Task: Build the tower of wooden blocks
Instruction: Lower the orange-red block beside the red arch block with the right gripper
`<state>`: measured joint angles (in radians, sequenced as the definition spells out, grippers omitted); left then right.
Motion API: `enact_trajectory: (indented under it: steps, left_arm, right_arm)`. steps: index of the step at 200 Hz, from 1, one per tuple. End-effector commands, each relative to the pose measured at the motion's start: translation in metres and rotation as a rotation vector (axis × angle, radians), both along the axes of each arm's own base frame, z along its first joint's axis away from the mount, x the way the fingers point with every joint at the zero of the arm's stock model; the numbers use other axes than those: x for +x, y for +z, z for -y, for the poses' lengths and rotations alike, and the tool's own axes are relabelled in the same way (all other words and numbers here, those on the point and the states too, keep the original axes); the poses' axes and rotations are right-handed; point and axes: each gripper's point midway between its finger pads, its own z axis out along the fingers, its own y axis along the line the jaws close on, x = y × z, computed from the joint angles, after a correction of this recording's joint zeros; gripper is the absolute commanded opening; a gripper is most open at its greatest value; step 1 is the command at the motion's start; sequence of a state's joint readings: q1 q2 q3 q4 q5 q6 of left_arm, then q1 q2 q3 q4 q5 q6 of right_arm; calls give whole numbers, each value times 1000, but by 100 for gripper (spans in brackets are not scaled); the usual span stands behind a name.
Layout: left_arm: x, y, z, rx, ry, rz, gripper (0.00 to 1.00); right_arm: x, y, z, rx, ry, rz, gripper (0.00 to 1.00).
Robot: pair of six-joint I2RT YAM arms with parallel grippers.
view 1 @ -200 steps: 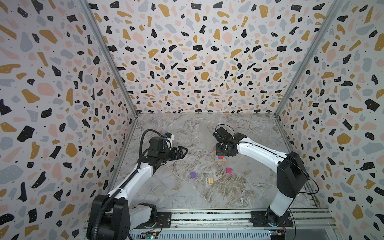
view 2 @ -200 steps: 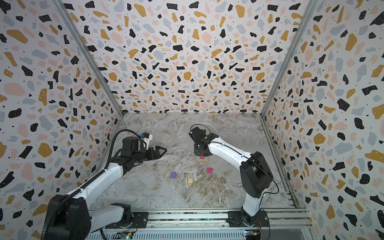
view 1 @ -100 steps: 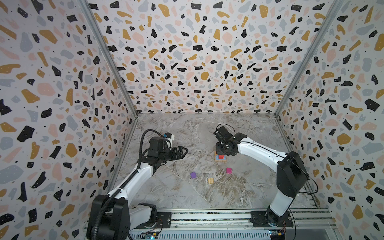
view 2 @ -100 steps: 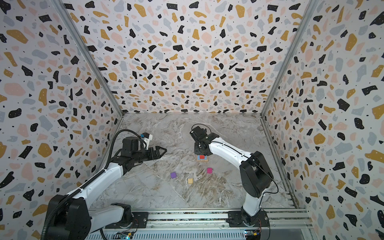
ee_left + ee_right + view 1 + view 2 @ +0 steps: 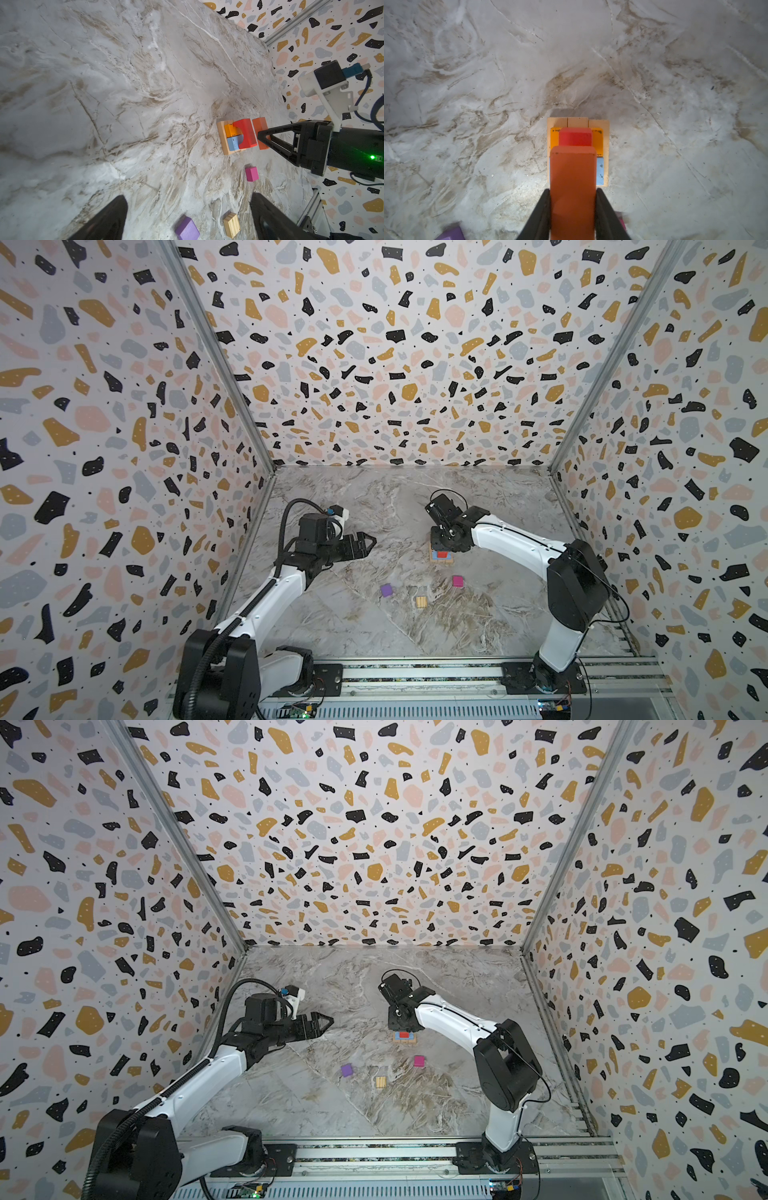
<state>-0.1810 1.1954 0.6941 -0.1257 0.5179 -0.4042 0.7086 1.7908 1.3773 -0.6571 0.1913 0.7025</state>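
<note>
Right of centre in both top views, my right gripper [image 5: 441, 547] hangs straight above the tower [image 5: 441, 556], its jaws pinching an orange-red block [image 5: 573, 172] by its two long sides. The tower stands on the marble, directly under the jaws. It has a tan plank base [image 5: 221, 138], then an orange block [image 5: 230, 129] and a blue block [image 5: 232, 143] side by side, with a red arch block [image 5: 246, 133] bridging both. The left wrist view shows my held block level and just clear of the arch, a thin gap between them. Its long axis runs the same way as the arch, from the orange side to the blue side. So I judge the coming move to be a short straight descent with no turn, then a release. This arm is plainly the nearer one. My left gripper [image 5: 188, 199] hovers well apart toward the left of the top views, jaws spread wide and holding nothing. Lower in the frame lie a purple cube [image 5: 386, 590], a small tan block [image 5: 421, 602] and a magenta cube [image 5: 457, 581], loose and apart from one another.
</note>
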Motion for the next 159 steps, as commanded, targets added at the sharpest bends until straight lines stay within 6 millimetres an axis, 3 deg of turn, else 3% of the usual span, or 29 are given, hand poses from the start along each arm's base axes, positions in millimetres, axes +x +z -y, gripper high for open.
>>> enact_trajectory:
  steps: [1, 159]
  left_arm:
    - [4, 9, 3, -4, -15, 47, 94]
    - [3, 7, 4, -5, -16, 41, 94]
  right_arm:
    - [6, 12, -1, 13, -15, 28, 22]
    - [10, 8, -2, 19, -16, 28, 22]
